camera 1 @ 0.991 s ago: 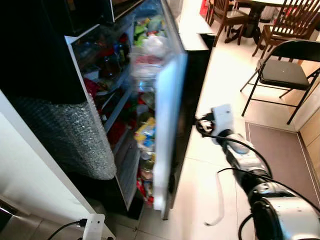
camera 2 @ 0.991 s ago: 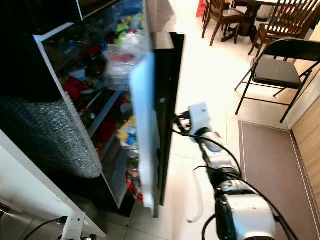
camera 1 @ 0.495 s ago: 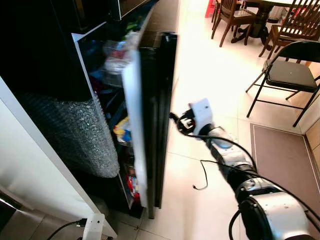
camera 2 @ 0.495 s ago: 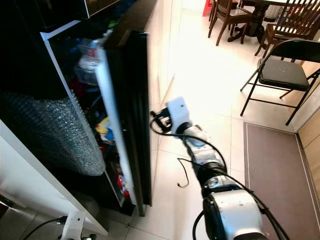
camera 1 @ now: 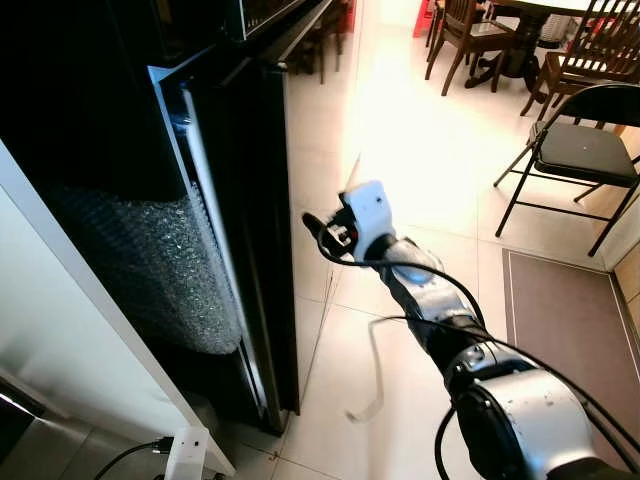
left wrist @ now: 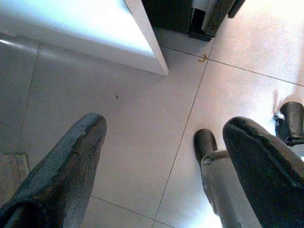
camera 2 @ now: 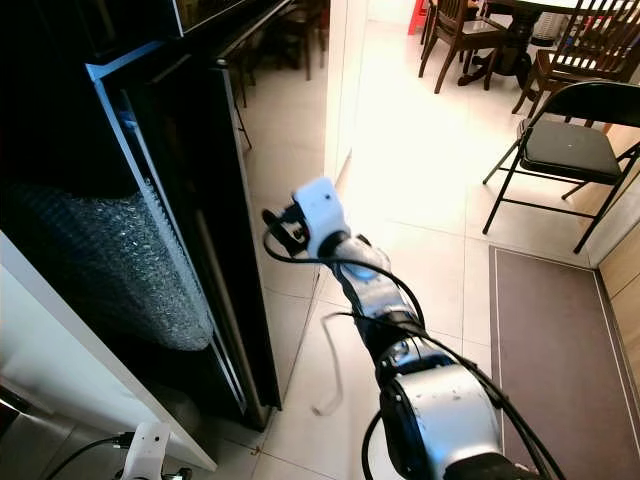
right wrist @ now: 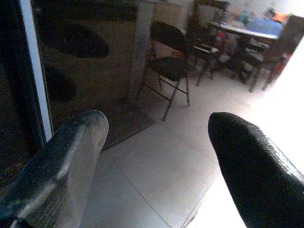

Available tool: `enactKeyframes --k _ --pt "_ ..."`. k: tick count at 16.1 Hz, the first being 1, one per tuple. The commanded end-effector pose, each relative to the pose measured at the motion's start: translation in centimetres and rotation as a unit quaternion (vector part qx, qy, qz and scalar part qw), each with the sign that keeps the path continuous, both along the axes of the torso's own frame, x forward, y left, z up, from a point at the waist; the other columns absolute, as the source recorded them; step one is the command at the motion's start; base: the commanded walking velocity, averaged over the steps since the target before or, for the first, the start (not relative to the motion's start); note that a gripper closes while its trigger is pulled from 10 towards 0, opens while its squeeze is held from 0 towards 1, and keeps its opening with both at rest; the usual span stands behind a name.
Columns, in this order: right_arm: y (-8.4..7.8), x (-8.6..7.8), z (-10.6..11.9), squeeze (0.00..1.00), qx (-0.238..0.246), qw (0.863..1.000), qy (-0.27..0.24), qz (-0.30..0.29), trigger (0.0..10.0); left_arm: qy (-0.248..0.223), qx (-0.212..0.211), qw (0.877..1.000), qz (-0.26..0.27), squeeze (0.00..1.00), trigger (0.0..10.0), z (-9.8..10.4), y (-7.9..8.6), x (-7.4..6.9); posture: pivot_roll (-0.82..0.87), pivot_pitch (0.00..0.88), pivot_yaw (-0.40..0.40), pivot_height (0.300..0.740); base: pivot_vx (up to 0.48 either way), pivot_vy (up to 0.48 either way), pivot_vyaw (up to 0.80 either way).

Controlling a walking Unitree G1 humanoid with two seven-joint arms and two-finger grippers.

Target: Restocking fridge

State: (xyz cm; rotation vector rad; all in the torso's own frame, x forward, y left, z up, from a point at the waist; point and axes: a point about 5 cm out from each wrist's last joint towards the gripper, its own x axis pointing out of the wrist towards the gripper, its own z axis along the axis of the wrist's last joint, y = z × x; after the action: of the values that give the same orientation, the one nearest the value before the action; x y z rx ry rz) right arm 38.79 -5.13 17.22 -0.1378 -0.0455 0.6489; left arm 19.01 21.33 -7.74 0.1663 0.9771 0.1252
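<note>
right claw (right wrist: 156,156) spread wide beside nearly closed fridge door (camera 1: 245,230), left claw (left wrist: 161,166) wide

The pale tiled floor (camera 1: 420,150) carries a folding chair (camera 1: 575,150) and a brown mat (camera 1: 575,300).

fridge door (camera 1: 245,230) at left, nearly shut | right gripper (camera 1: 318,235) just right of it (near the door's face) | folding chair (camera 1: 575,150) far right | dining table (camera 1: 540,10) behind chair

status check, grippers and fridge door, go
Right gripper open, empty, at the fridge door. Door nearly shut. Left gripper open, idle over floor. Folding chair well clear.
</note>
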Motion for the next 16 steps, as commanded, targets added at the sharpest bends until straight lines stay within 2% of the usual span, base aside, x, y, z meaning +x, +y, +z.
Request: enactKeyframes --k 1,6,8,9,11,13,16 --pt "0.6 0.0 0.5 0.0 0.002 1.0 -0.002 0.012 10.0 0.011 0.005 1.0 0.0 0.0 10.0 -0.2 0.1 -0.4 0.0 0.0 -0.033 0.74 0.0 0.0 0.0" --pt "1.3 0.1 0.9 0.0 0.014 1.0 0.005 0.018 10.0 0.011 0.005 1.0 0.0 0.0 10.0 -0.2 0.1 -0.4 0.0 0.0 -0.032 0.74 0.0 0.0 0.0" --pt "1.7 0.1 1.2 0.0 0.035 0.999 0.013 0.026 10.0 0.01 0.006 1.0 0.0 0.0 10.0 -0.2 0.1 -0.4 0.0 0.0 -0.031 0.74 0.0 0.0 0.0" --pt "2.1 0.1 1.5 0.0 0.049 0.998 0.019 0.034 10.0 0.011 0.006 1.0 -0.001 0.0 10.0 -0.2 0.1 -0.4 0.0 0.0 -0.03 0.74 0.0 0.0 0.0" --pt "3.1 0.0 2.1 0.0 0.11 0.992 0.044 0.05 10.0 0.011 0.006 1.0 -0.002 0.0 10.0 -0.2 0.1 -0.4 0.0 0.0 -0.03 0.74 0.0 0.0 0.0" --pt "4.2 -0.5 2.0 0.0 0.092 0.992 0.038 0.07 10.0 0.011 0.005 1.0 -0.002 0.0 10.0 -0.2 0.1 -0.3 0.0 0.0 -0.03 0.74 0.0 0.0 0.0" --pt "5.0 -0.8 1.7 0.0 0.092 0.991 0.048 0.087 10.0 0.01 0.005 1.0 -0.002 0.0 10.0 -0.2 0.0 -0.3 0.01 0.0 -0.032 0.74 0.0 0.0 0.0"
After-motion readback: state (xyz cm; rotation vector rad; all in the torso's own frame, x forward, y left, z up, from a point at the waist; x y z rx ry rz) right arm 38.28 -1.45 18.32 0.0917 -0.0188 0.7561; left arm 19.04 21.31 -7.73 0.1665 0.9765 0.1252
